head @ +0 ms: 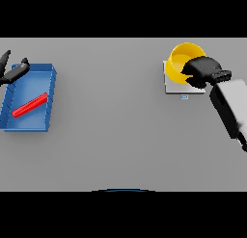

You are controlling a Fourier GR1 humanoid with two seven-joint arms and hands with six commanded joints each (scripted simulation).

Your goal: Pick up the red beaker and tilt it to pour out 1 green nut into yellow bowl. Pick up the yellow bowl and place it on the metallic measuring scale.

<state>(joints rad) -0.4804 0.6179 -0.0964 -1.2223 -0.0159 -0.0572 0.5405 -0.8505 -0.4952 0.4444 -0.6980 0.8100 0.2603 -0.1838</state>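
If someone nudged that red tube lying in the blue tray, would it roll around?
Probably a little. The red tube looks round and slim and lies flat on its side, so a nudge across it should roll it. The blue tray has raised walls, which would likely stop it. It looks stiff and light, so easy to lift.

one yellow bowl (182,59), one metallic scale (174,86), one blue tray (30,124), one red beaker (30,105), two hands.
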